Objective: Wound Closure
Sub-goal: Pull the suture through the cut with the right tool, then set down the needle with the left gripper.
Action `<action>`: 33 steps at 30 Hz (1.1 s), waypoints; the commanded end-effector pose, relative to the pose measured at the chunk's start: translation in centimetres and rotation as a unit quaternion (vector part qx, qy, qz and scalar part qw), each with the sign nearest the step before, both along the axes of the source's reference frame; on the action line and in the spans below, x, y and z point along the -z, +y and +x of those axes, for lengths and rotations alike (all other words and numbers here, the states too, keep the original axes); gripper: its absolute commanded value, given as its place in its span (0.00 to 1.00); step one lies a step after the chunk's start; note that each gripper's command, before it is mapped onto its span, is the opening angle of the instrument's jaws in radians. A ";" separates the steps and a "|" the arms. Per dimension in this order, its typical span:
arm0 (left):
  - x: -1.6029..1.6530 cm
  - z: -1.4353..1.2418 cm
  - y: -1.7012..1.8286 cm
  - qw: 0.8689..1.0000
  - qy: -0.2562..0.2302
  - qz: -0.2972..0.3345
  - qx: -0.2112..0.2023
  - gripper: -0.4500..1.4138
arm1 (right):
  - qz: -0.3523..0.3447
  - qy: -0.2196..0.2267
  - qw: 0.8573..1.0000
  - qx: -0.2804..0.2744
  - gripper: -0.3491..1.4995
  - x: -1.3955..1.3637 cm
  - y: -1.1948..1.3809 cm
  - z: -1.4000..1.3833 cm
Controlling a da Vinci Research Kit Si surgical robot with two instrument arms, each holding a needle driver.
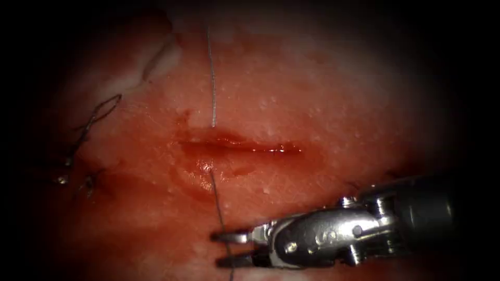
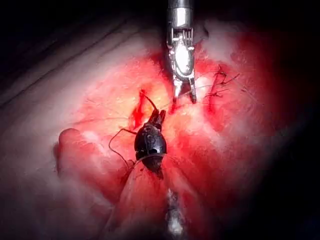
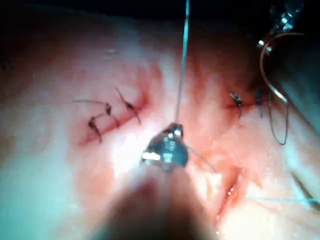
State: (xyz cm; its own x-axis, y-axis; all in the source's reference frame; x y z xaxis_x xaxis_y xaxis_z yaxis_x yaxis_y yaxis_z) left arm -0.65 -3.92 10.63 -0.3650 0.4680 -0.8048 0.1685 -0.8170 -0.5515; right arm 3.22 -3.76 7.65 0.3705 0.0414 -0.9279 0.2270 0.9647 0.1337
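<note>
The tissue (image 1: 323, 104) has a horizontal cut (image 1: 239, 148) holding red fluid. The thread (image 1: 212, 78) runs straight down from the far side into the cut's left end. It comes out just below (image 1: 209, 167) and trails toward the near edge. My right tool (image 1: 230, 248) lies low on the right, jaws open, with that thread passing between them and nothing gripped. In the left wrist view my left tool (image 2: 157, 117) hovers over the cut, its jaws looking shut. The curved needle (image 3: 267, 62) is out of the tissue, held up by the left tool.
Earlier stitches with dark thread ends (image 1: 88, 125) sit on the tissue left of the cut. More knots (image 3: 107, 117) lie beside the right tool. A loose thread loop (image 3: 280, 125) hangs under the needle.
</note>
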 end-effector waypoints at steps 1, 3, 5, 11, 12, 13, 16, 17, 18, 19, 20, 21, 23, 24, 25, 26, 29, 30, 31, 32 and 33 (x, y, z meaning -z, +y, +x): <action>-0.08 -0.05 -0.01 1.000 -0.001 0.000 -0.003 0.00 | -0.003 -0.003 1.000 -0.008 0.86 -0.04 -0.03 0.04; -0.12 -0.06 0.01 1.000 0.010 -0.005 0.002 0.00 | -0.002 -0.002 1.000 -0.010 0.90 -0.04 -0.01 0.00; -0.18 -0.07 0.06 1.000 0.022 -0.013 0.016 0.00 | -0.002 -0.002 1.000 -0.010 0.90 -0.02 -0.01 -0.06; -0.46 -0.21 -0.05 0.998 0.054 -0.033 0.022 0.00 | -0.006 -0.011 1.000 -0.024 0.90 0.04 0.05 -0.27; -0.52 -0.23 -0.10 0.997 0.065 -0.037 0.015 0.00 | -0.006 -0.012 1.000 -0.026 0.90 0.05 0.06 -0.30; -0.59 -0.26 -0.15 0.996 0.078 -0.042 0.006 0.00 | -0.006 -0.013 1.000 -0.028 0.90 0.05 0.07 -0.33; -0.92 -0.23 -0.24 0.985 0.151 -0.076 -0.022 0.00 | -0.003 -0.018 0.999 -0.035 0.90 0.04 0.09 -0.42; -0.98 -0.19 -0.23 0.982 0.168 -0.085 -0.023 0.00 | -0.004 -0.019 0.999 -0.037 0.90 0.04 0.10 -0.44; -1.10 -0.06 -0.17 0.973 0.206 -0.104 -0.024 0.00 | -0.002 -0.019 0.999 -0.039 0.89 0.03 0.10 -0.46; -1.15 0.00 -0.14 0.969 0.221 -0.111 -0.025 0.00 | -0.002 -0.019 0.999 -0.039 0.89 0.03 0.10 -0.46; -1.19 0.07 -0.11 0.965 0.235 -0.115 -0.027 0.00 | -0.002 -0.019 0.999 -0.039 0.89 0.03 0.10 -0.46; -1.22 0.13 -0.10 0.961 0.247 -0.119 -0.028 0.00 | -0.002 -0.019 0.999 -0.040 0.89 0.03 0.10 -0.46; -1.30 0.25 -0.08 0.954 0.271 -0.121 -0.031 0.00 | -0.002 -0.020 0.999 -0.040 0.89 0.03 0.10 -0.45; -1.32 0.28 -0.07 0.952 0.279 -0.121 -0.031 0.08 | -0.002 -0.020 0.999 -0.040 0.89 0.03 0.10 -0.45; -1.34 0.32 -0.06 0.950 0.290 -0.110 -0.022 0.29 | -0.002 -0.020 0.999 -0.040 0.89 0.03 0.10 -0.44; -1.35 0.33 -0.05 0.951 0.295 -0.096 -0.016 0.42 | -0.002 -0.020 0.999 -0.040 0.89 0.03 0.10 -0.44; -1.30 0.31 0.01 0.951 0.302 -0.069 -0.001 0.69 | -0.002 -0.020 0.999 -0.040 0.89 0.03 0.09 -0.44; -1.23 0.28 0.04 0.954 0.294 -0.059 0.009 0.77 | 0.000 -0.020 0.999 -0.041 0.89 0.02 0.09 -0.45; -1.18 0.27 0.06 0.956 0.287 -0.054 0.014 0.77 | 0.000 -0.020 0.999 -0.041 0.89 0.02 0.09 -0.45; -1.08 0.27 0.08 0.960 0.275 -0.045 0.017 0.82 | 0.000 -0.021 0.999 -0.041 0.89 0.01 0.09 -0.45; -0.93 0.28 0.11 0.964 0.263 -0.036 0.020 0.84 | 0.000 -0.021 0.999 -0.041 0.89 0.00 0.09 -0.45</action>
State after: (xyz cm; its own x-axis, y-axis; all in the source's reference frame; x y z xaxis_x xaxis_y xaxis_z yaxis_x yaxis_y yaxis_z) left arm -0.30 -3.78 11.42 -0.7128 0.4467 -0.5408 -0.1549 -0.8522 -0.4997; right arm 2.71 -3.62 7.61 0.4054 0.0762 -0.9110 0.1380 0.9800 0.1434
